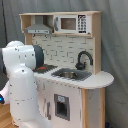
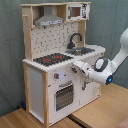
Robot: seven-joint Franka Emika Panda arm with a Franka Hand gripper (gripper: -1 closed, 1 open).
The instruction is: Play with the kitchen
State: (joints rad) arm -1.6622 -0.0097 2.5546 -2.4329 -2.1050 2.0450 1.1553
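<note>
The kitchen [image 1: 75, 95] [image 2: 40, 85] is a tall toy of pale wood and white panels. It has a grey hood [image 2: 48, 21], a black hob with red rings [image 2: 52, 59], a black faucet [image 2: 75, 39] over a sink [image 1: 70, 74], and an oven window [image 2: 63, 96]. In the second exterior view my white arm reaches in from the second exterior view's right. My gripper [image 2: 76, 67] hovers at the kitchen's front panel, just below the countertop edge and right of a knob [image 2: 57, 76]. In the first exterior view my arm's body [image 1: 22, 85] hides the gripper and most of the hob.
A toy microwave [image 1: 70, 23] sits in the upper shelf. The kitchen stands on wooden tabletops [image 2: 100, 110]. Grey curtains hang behind it. A rounded counter extension [image 1: 102, 79] sticks out on the sink side.
</note>
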